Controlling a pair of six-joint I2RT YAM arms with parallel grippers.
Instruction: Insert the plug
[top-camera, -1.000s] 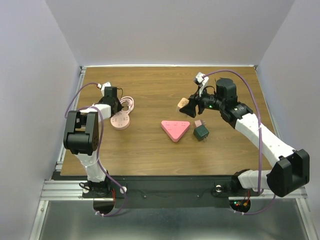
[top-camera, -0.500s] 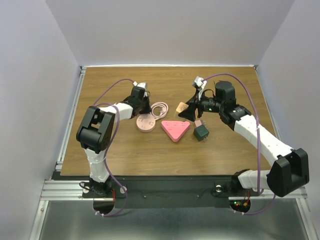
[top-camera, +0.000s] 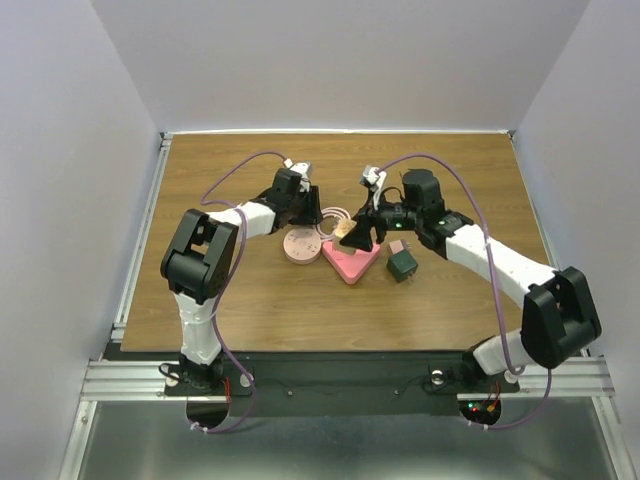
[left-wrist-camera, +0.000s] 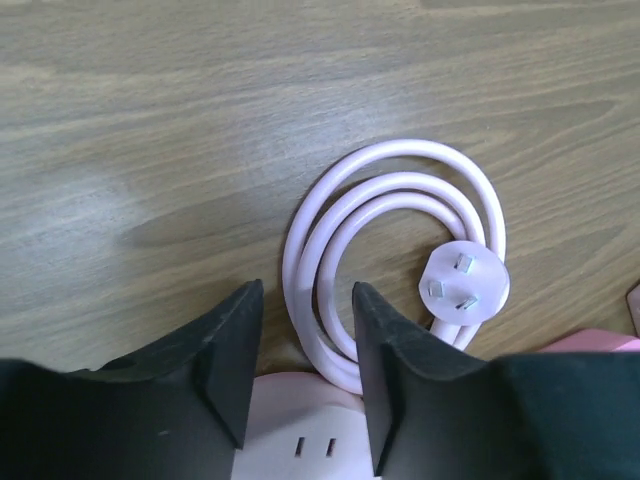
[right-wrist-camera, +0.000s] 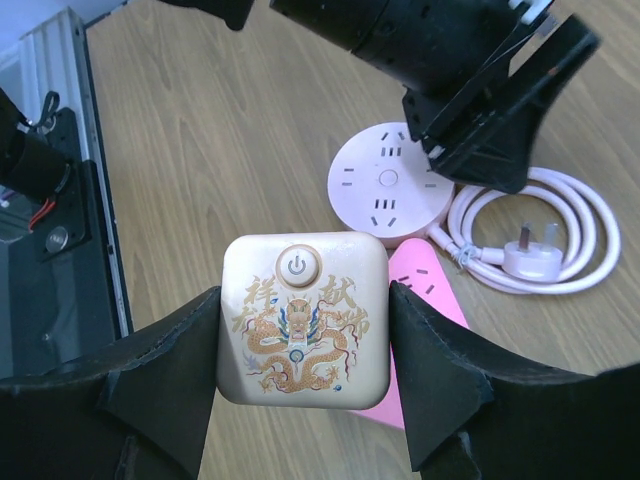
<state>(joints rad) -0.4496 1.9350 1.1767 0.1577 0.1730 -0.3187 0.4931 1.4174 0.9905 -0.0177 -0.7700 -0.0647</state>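
Observation:
My right gripper (right-wrist-camera: 304, 305) is shut on the plug (right-wrist-camera: 303, 320), a beige square block with a dragon print and a power button. It hangs over the left part of the pink triangular socket (top-camera: 352, 264), whose corner (right-wrist-camera: 425, 290) shows behind it. A round pink socket (top-camera: 300, 246) lies just left of the triangle, and beyond it in the right wrist view (right-wrist-camera: 388, 185). My left gripper (left-wrist-camera: 305, 295) stands open over its far rim (left-wrist-camera: 300, 425), with the coiled pink cord (left-wrist-camera: 398, 150) just beyond the fingertips. From above the left gripper (top-camera: 308, 212) and right gripper (top-camera: 352, 236) are close together.
The cord ends in a white three-pin plug (left-wrist-camera: 463, 280) lying inside the coil. A dark green adapter (top-camera: 403, 265) stands right of the triangle. The wooden table (top-camera: 250, 300) is walled on three sides.
The left arm has dragged the round socket and cord right to beside the triangle, then opened its jaws. The right gripper has carried the beige plug left and down over the triangle.

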